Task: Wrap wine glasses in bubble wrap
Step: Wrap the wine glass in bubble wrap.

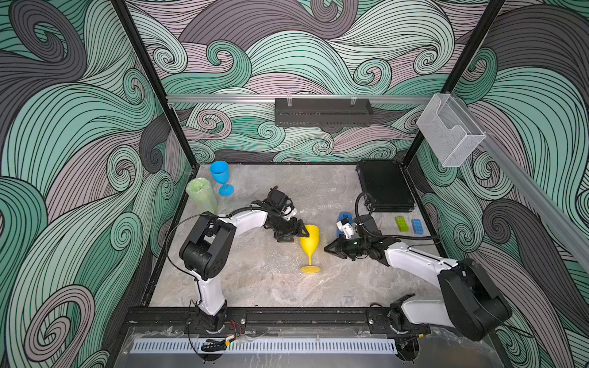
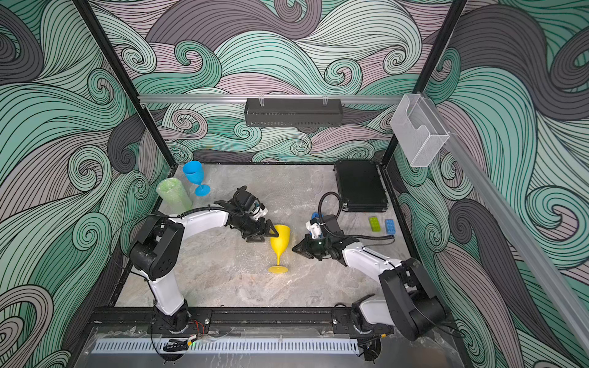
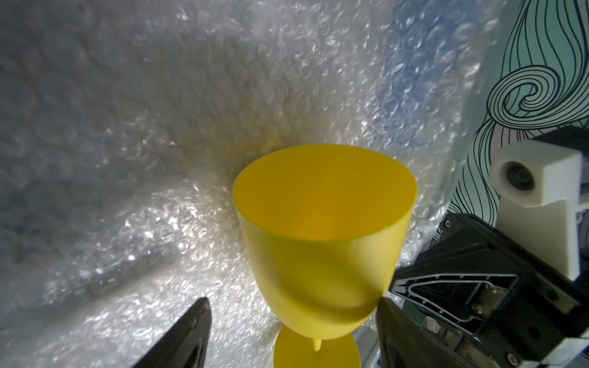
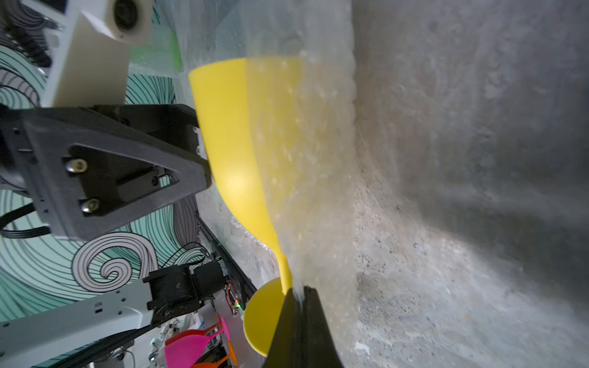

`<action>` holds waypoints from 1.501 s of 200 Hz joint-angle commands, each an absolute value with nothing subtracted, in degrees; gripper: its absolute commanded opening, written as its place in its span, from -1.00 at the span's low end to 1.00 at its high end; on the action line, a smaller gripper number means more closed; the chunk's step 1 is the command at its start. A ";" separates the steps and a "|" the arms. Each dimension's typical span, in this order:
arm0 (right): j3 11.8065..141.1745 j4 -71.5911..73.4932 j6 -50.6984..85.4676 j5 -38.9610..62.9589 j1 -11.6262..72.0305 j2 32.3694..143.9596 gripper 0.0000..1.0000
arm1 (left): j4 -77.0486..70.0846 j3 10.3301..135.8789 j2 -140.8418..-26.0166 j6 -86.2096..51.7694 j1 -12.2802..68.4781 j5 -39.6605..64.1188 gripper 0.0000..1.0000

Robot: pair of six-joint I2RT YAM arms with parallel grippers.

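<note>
Your marble-look table [image 1: 255, 286] carries everything. The biggest loose thing on it is the bubble wrap [image 3: 159, 127], a near-colourless sheet spread across the middle so that a goblet can lie on it and be rolled up in it. Against the left wall stands a green roll [image 1: 201, 196], which I take to be the green goblet already wrapped and parked out of the way. The blue goblet [image 1: 221, 180] is bare and upright just beside it, waiting its turn. The yellow goblet [image 1: 309, 237] is the one in hand: it lies on its side mid-table, on the sheet, between your two arms. Your left gripper [image 3: 292, 302] straddles the lower bowl with its jaws wide. One finger touches the bowl and the other shows a gap, so it reads as a brace against rolling rather than a firm clamp. Your right gripper [image 4: 299, 296] is closed tight on an edge of the sheet, low and near the stem, and the wrap rises from that pinch across the side of the bowl. That looks like the first fold, so most of this goblet's wrapping is ahead. Draw the sheet gently: the goblet looks light and tall, and a tug could roll it away from the brace.
</note>
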State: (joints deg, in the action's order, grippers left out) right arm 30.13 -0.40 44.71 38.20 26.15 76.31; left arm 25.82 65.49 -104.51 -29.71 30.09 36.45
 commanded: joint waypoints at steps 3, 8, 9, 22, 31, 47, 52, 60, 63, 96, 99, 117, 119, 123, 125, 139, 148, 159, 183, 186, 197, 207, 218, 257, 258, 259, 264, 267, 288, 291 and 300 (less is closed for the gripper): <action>32.73 -4.80 42.65 36.91 27.01 74.96 -1.00 | 30.20 65.20 -104.05 -28.66 30.63 32.34 0.55; 33.07 -4.91 42.71 36.83 27.36 74.73 -1.00 | 30.28 65.15 -103.80 -28.72 30.57 32.42 0.55; 33.10 -4.87 42.71 36.78 27.43 74.72 -1.00 | 30.30 65.14 -103.76 -28.73 30.58 32.43 0.55; 33.40 -4.05 42.72 36.07 28.55 74.18 -1.00 | 29.26 64.34 -103.25 -29.45 30.59 33.22 0.55; 33.79 -4.00 42.63 35.53 29.29 74.64 -1.00 | 28.90 64.29 -102.89 -29.62 30.59 33.78 0.56; 35.46 -5.26 42.99 35.53 29.91 76.07 -1.00 | 29.35 64.99 -101.45 -28.58 30.52 33.84 0.61; 35.76 -5.09 43.21 35.52 30.30 76.40 -1.00 | 29.17 64.99 -100.95 -28.35 30.50 33.84 0.62; 36.14 -4.65 43.37 35.27 31.06 76.76 -1.00 | 28.65 64.57 -100.17 -28.40 30.52 33.84 0.64; 36.27 -4.49 43.29 35.08 31.36 76.81 -1.00 | 28.44 64.33 -99.94 -28.62 30.50 33.96 0.65; 38.83 -5.78 42.85 34.41 33.00 78.73 -1.00 | 27.61 64.29 -98.00 -29.22 30.50 35.63 0.75; 38.92 -5.64 42.89 34.33 33.29 78.81 -1.00 | 27.53 64.33 -97.92 -29.35 30.51 35.75 0.76; 39.83 -5.38 42.30 33.74 34.43 79.87 -1.00 | 26.02 64.00 -98.26 -30.90 30.51 37.57 0.80; 40.02 -5.48 42.24 33.75 34.51 80.06 -1.00 | 26.02 64.12 -98.33 -31.04 30.50 37.78 0.80; 40.42 -5.98 42.19 33.82 34.56 80.46 -1.00 | 26.10 64.35 -98.37 -31.03 30.50 38.02 0.82; 40.67 -6.35 42.19 33.83 34.57 80.67 -1.00 | 26.15 64.52 -98.35 -31.07 30.52 38.07 0.83; 41.73 -6.77 42.45 33.82 35.10 81.61 -1.00 | 26.68 65.30 -98.24 -30.83 30.54 38.06 0.86; 41.96 -5.95 42.54 33.69 35.64 81.94 -1.00 | 26.29 65.18 -98.41 -31.12 30.50 38.08 0.86; 42.42 -5.74 42.37 33.40 36.17 82.62 -1.00 | 25.73 64.69 -98.77 -31.84 30.50 38.33 0.86; 44.46 -7.02 42.54 33.74 36.80 84.19 -0.98 | 26.63 65.46 -99.53 -31.39 30.50 37.24 0.86; 44.55 -6.67 42.54 33.67 36.99 84.28 -0.98 | 26.59 65.48 -99.72 -31.43 30.50 37.19 0.86; 44.93 -5.88 42.46 33.49 37.59 84.63 -0.98 | 26.33 65.39 -100.41 -32.20 30.50 37.22 0.86; 45.54 -6.19 42.15 33.70 37.81 85.64 -0.98 | 26.54 65.86 -100.98 -32.62 30.59 37.35 0.85; 46.63 -7.67 42.02 33.75 37.79 86.59 -0.97 | 27.25 66.65 -101.21 -32.46 30.59 37.03 0.85; 47.70 -7.68 41.58 33.82 38.41 88.12 -0.97 | 27.28 66.24 -102.28 -32.75 30.61 36.06 0.73; 47.76 -7.75 41.58 33.83 38.41 88.22 -0.97 | 27.39 66.30 -102.29 -32.72 30.64 36.00 0.73; 47.83 -7.83 41.58 33.83 38.41 88.28 -0.97 | 27.45 66.33 -102.34 -32.67 30.61 35.98 0.73; 48.08 -8.22 41.62 33.91 38.58 88.36 -0.96 | 27.71 66.44 -102.36 -32.52 30.64 35.74 0.71; 48.14 -8.08 41.65 33.92 38.63 88.41 -0.96 | 27.76 66.44 -102.41 -32.44 30.60 35.65 0.70; 48.05 -6.95 41.76 33.93 38.95 88.39 -0.96 | 27.60 65.68 -103.07 -32.54 30.67 35.34 0.55; 48.14 -7.10 41.63 33.93 38.95 88.41 -0.95 | 27.66 65.66 -103.24 -32.50 30.70 35.21 0.53; 48.62 -8.33 41.25 33.68 38.87 88.55 -0.94 | 28.15 65.81 -103.14 -31.96 30.67 34.62 0.47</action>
